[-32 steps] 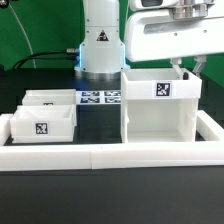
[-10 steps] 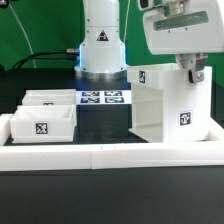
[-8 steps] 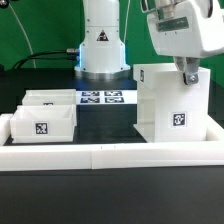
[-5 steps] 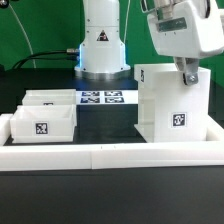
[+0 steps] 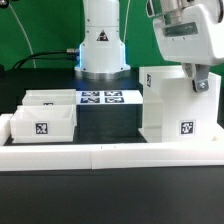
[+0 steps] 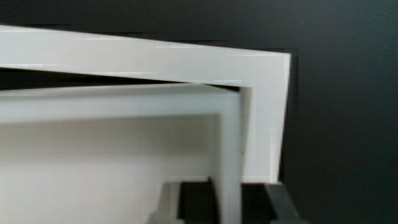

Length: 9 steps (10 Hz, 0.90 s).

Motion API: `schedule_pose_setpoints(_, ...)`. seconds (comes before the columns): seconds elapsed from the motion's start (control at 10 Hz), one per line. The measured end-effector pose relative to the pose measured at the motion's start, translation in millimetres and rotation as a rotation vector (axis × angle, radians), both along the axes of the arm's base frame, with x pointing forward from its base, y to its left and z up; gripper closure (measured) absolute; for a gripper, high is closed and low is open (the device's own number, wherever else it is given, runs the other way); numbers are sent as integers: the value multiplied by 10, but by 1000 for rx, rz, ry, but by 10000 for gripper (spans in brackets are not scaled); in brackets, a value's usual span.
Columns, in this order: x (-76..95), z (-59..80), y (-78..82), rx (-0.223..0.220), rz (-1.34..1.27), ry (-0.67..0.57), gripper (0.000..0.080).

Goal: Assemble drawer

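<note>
The tall white drawer housing (image 5: 180,105) stands at the exterior view's right, a tag on its front face low down. My gripper (image 5: 196,78) comes down on its top right edge and is shut on its thin wall. In the wrist view the housing wall (image 6: 237,150) runs between my two dark fingers (image 6: 192,203). Two shallow white trays lie at the exterior view's left: the nearer tray (image 5: 40,124) shows a tag on its front, the farther tray (image 5: 50,98) sits behind it.
The marker board (image 5: 104,98) lies flat on the black table in front of the robot base (image 5: 103,40). Long low white wall strips (image 5: 110,153) border the work area at the front and sides.
The housing has turned and slid to the exterior view's right with my gripper on it; its open side faced front 3.2 s ago, and a closed tagged face fronts now.
</note>
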State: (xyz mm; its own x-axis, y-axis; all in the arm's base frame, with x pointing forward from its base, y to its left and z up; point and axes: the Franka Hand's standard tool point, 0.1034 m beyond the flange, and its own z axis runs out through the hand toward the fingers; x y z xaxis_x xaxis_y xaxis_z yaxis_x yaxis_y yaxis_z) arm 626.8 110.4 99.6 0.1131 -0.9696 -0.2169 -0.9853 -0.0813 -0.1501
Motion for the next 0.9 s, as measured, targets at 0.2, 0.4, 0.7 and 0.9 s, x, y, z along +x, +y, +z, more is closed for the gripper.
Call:
schedule_pose_setpoints(0.2, 66, 4, -3, 0, -3, 3, 758)
schedule_pose_setpoints(0.4, 77, -1, -8, 2, -3, 9, 757)
schedule_pose_setpoints(0.7, 100, 1, 1, 0, -5, 11, 757)
schedule_pose_setpoints(0.9, 149, 5, 20, 5, -29, 23, 757)
